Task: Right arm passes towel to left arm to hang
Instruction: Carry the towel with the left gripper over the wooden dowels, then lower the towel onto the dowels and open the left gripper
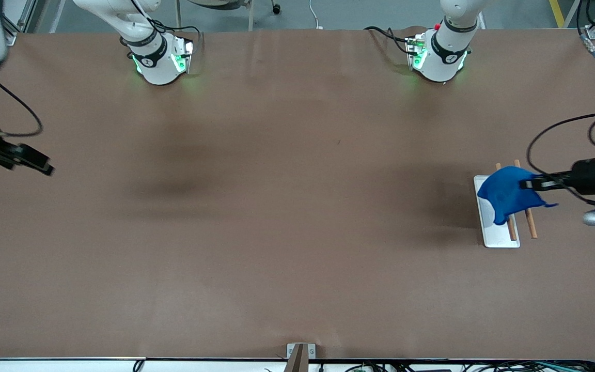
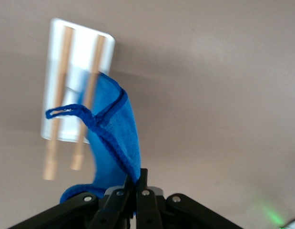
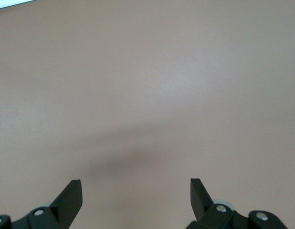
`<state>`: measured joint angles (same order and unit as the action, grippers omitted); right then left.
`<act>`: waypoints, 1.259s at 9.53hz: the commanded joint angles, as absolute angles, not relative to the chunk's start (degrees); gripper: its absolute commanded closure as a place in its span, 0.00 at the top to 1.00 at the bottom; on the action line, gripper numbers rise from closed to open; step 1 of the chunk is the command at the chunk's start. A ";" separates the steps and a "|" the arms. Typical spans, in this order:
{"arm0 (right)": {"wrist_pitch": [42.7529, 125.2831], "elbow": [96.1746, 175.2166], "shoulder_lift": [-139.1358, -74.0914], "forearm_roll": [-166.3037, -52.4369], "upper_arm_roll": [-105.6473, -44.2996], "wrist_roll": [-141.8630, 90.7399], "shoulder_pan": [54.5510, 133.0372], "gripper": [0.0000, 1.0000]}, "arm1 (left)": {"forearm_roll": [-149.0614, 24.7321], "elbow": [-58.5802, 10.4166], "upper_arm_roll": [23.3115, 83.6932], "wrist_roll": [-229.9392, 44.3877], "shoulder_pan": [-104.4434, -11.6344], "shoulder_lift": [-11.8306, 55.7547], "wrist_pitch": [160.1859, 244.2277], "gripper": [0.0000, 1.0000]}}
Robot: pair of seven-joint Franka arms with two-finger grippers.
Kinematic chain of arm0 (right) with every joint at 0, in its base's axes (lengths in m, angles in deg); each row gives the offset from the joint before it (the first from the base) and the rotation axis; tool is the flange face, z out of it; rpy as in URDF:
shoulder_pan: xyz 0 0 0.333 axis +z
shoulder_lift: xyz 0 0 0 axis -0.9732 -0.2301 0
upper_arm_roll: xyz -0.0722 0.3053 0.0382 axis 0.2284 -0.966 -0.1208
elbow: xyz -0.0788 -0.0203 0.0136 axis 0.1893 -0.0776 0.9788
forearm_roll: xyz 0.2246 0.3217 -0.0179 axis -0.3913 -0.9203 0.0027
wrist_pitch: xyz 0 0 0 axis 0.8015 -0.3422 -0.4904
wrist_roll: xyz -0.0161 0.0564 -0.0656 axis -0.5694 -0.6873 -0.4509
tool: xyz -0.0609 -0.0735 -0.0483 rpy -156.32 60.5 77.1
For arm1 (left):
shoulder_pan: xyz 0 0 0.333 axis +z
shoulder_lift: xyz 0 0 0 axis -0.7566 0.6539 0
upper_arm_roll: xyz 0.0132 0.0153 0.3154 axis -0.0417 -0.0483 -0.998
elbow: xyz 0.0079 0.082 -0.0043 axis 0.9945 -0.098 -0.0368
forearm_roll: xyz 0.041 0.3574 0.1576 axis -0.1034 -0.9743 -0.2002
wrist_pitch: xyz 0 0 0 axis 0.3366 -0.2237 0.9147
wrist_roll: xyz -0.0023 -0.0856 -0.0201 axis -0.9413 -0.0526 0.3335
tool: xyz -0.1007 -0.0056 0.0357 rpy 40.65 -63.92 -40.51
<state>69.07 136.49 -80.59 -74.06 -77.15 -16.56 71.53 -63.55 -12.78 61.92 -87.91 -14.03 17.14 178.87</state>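
Note:
The royal-blue towel (image 1: 504, 195) hangs from my left gripper (image 1: 526, 184), which is shut on its edge, over a small rack with two wooden rods (image 1: 530, 221) on a white base (image 1: 499, 235) at the left arm's end of the table. In the left wrist view the towel (image 2: 114, 138) drapes down from the gripper (image 2: 136, 183), its loop (image 2: 66, 111) sticking out across the rods (image 2: 92, 90). My right gripper (image 1: 44, 166) is open and empty over bare table at the right arm's end; its wrist view shows spread fingers (image 3: 71, 195) over brown table.
The brown table (image 1: 277, 206) stretches between both arms. The two arm bases (image 1: 160, 59) (image 1: 437, 57) stand along the table edge farthest from the front camera. A small metal bracket (image 1: 300, 354) sits at the table edge nearest to it.

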 commanded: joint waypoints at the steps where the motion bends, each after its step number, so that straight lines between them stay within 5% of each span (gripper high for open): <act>1: 60.73 127.52 -79.72 -73.14 -76.21 -16.75 70.63 1.00 | -68.76 -10.77 62.16 -82.75 -12.26 20.59 179.09 0.00; 12: 55.14 122.90 -81.04 -71.73 -76.56 -18.77 72.12 1.00 | -74.58 -8.57 60.49 -64.44 -5.40 29.29 179.79 0.01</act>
<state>55.86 123.78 -80.74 -73.17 -76.35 -18.48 71.48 -72.97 -8.92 60.62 -65.37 -5.68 26.51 178.91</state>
